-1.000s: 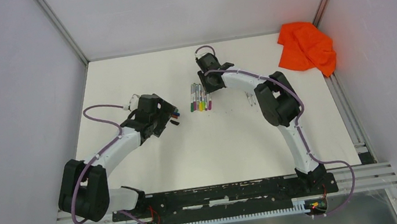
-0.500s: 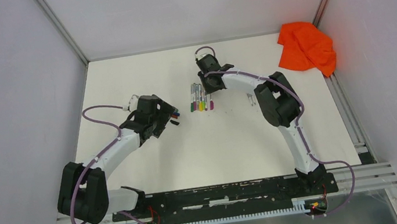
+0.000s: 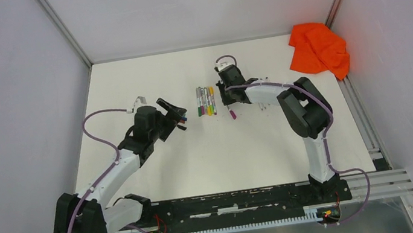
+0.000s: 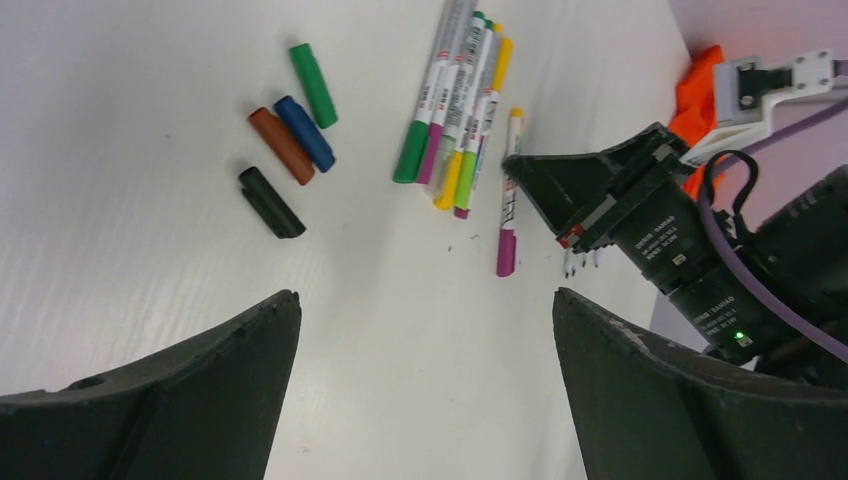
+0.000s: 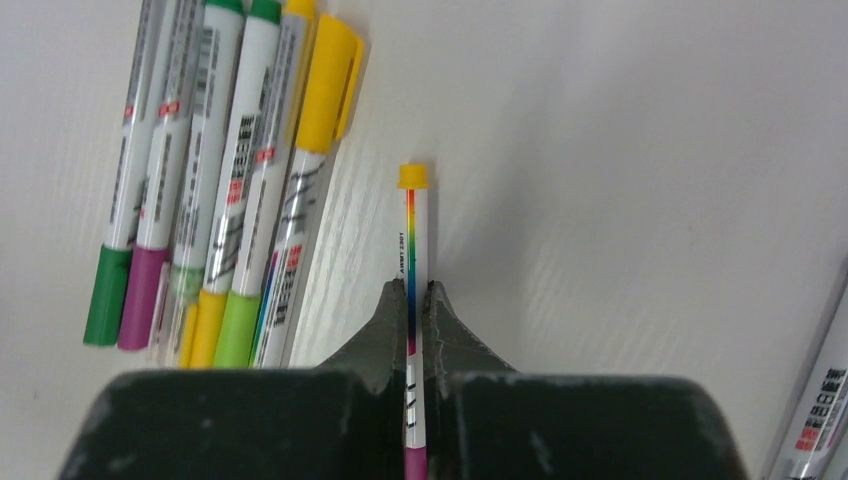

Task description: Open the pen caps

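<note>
**Right gripper clamping one pen**

The right gripper (image 5: pixel 410 295) is pinching a pen (image 5: pixel 410 230) mid-barrel, just beside the other pens (image 4: pixel 455 110). The left gripper (image 4: pixel 425 300) is hanging wide open. It should be taking the magenta cap (image 4: pixel 506 258) squarely and pulling straight along the barrel.

White arms (image 3: pixel 111 169), black joints (image 3: pixel 304 116), purple cables (image 3: pixel 97 113)

Pens (image 5: pixel 220 170): bunch of approx 6, grey-white printed barrels, side by side, touching, flat on desk (image 4: pixel 120 120). Ends green, magenta, yellow, lt green.

Single pen (image 5: pixel 410 225): slim white barrel w/ rainbow stripe, yellow end, magenta cap on. Just right of bunch, not touching, roughly parallel. Barrel pinched in right tool (image 5: pixel 410 292).

Loose caps left of bunch, lying flat: green cap (image 4: pixel 313 84), blue cap (image 4: pixel 304 132), brown cap (image 4: pixel 281 145), black cap (image 4: pixel 271 202). Blue + brown touching; black slightly apart.

Other pens (image 5: pixel 815 410): cut off at frame edge.
</note>
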`<control>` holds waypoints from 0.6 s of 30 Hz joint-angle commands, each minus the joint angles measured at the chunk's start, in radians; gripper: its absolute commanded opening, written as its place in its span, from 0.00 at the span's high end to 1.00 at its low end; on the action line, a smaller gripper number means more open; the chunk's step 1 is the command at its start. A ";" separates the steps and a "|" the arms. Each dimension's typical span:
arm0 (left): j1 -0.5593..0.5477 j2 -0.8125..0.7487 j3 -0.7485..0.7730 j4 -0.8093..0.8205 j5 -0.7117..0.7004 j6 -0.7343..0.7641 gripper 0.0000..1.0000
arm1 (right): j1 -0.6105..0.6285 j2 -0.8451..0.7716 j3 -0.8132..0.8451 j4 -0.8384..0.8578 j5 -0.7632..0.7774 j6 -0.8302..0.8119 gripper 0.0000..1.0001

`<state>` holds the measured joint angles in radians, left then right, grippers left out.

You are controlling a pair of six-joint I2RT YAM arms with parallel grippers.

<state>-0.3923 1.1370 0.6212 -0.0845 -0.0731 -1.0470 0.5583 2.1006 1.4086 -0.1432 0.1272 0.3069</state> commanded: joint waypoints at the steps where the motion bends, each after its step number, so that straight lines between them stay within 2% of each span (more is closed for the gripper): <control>1: -0.008 -0.051 -0.039 0.211 0.130 0.108 0.00 | -0.017 -0.090 -0.127 0.024 -0.124 0.032 1.00; 5: -0.071 -0.053 -0.039 0.288 0.159 0.169 0.00 | -0.017 -0.211 -0.216 0.132 -0.237 0.063 1.00; 12: -0.260 0.018 -0.037 0.412 0.080 0.235 0.00 | -0.018 -0.403 -0.383 0.367 -0.356 0.185 1.00; 18: -0.331 0.094 -0.068 0.544 0.078 0.278 0.16 | -0.017 -0.484 -0.491 0.567 -0.438 0.311 1.00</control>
<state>-0.6994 1.1946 0.5758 0.3168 0.0269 -0.8528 0.5411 1.6650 0.9680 0.2111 -0.2214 0.5018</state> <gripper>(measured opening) 0.886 0.025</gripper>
